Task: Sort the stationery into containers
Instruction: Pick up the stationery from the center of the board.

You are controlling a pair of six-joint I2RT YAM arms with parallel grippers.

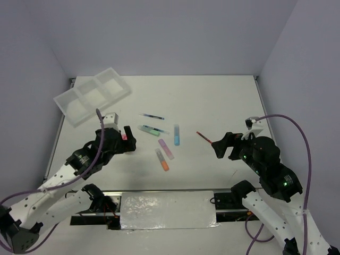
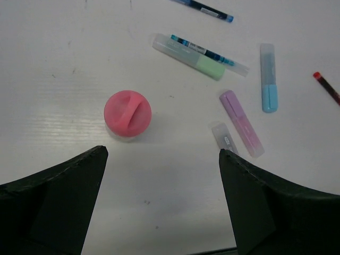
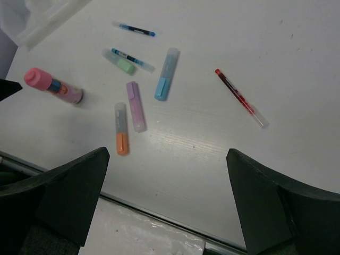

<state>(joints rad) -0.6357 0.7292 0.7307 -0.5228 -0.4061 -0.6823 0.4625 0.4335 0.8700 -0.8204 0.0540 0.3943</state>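
Note:
The translucent white tray (image 1: 93, 95) with three compartments sits at the far left, tilted. A stubby pink cylinder (image 2: 127, 113) stands just beyond my open left gripper (image 2: 162, 153), not between its fingers. Further right lie the green-capped marker (image 2: 188, 56) with a thin dark-blue pen (image 2: 204, 50) across it, a second dark-blue pen (image 2: 204, 8), the blue marker (image 2: 269, 79), the lilac marker (image 2: 241, 123) and the orange marker (image 3: 121, 129). The thin red pen (image 3: 240, 98) lies apart at the right. My right gripper (image 3: 167, 154) hangs open and empty above the near table, short of the red pen (image 1: 203, 137).
A crinkled silvery sheet (image 1: 167, 210) covers the near edge between the arm bases. Grey walls close the table at the left, back and right. The left gripper (image 1: 129, 139) and right gripper (image 1: 222, 144) flank the cluster of markers.

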